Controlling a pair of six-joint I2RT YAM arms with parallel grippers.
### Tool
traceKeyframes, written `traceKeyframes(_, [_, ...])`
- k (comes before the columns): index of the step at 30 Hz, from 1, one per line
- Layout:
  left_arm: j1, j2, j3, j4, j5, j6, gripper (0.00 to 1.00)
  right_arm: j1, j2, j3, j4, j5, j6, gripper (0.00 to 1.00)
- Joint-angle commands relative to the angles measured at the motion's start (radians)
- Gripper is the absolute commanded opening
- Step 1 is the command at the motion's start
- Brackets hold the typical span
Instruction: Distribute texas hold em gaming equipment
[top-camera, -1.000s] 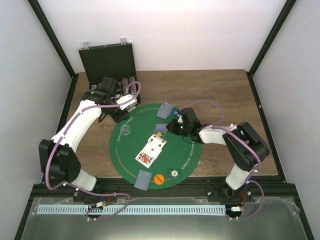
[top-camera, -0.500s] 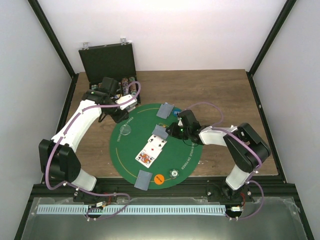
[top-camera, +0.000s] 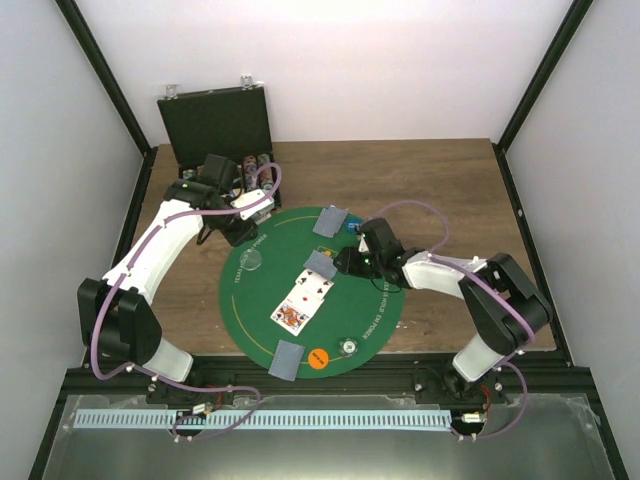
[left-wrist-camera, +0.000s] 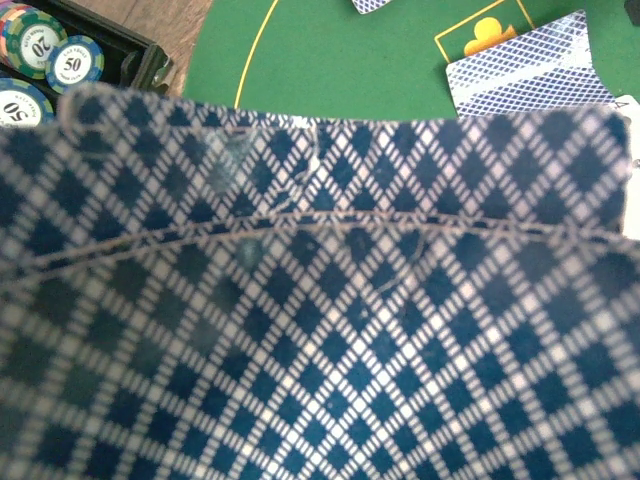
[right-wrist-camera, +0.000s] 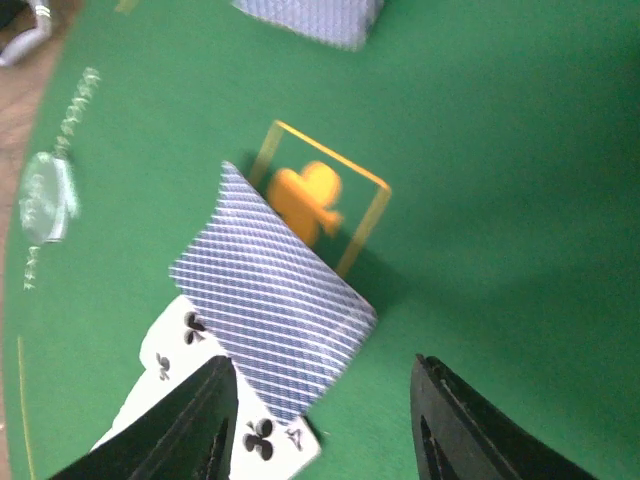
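Blue-backed playing cards (left-wrist-camera: 320, 300) fill the left wrist view and hide the fingers; my left gripper (top-camera: 236, 226) is shut on this stack by the mat's upper left edge. My right gripper (right-wrist-camera: 325, 420) stands open low over the green mat (top-camera: 380, 310). Just ahead of its fingers (right-wrist-camera: 190, 430) a face-down card (right-wrist-camera: 270, 290) lies loose, overlapping a face-up clubs card (right-wrist-camera: 195, 390). From above, that face-down card (top-camera: 320, 263) sits mid-mat with three face-up cards (top-camera: 300, 303) below it. More face-down cards lie at the far rim (top-camera: 331, 221) and the near rim (top-camera: 286, 358).
An orange chip (top-camera: 318, 358) and a silvery chip (top-camera: 347, 346) rest near the mat's front edge, and a clear disc (top-camera: 254, 263) on its left side. The open black case (top-camera: 215, 125) with chip stacks (left-wrist-camera: 50, 65) stands at the back left.
My right gripper's jaws have opened and let go of the face-down card at the mat's middle, and the arm has shifted slightly. The left arm has stayed still with its cards.
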Motion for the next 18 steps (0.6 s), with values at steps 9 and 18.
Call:
traceKeyframes(9, [-0.019,-0.024,0.045,-0.067,0.036,0.061,0.41,-0.171,0.094,0.564,-0.311,-0.374,-0.390,0.55])
traceKeyframes(18, [-0.024,-0.029,0.040,-0.075,0.023,0.064,0.41,-0.166,0.232,0.636,-0.479,-0.200,-0.389,0.52])
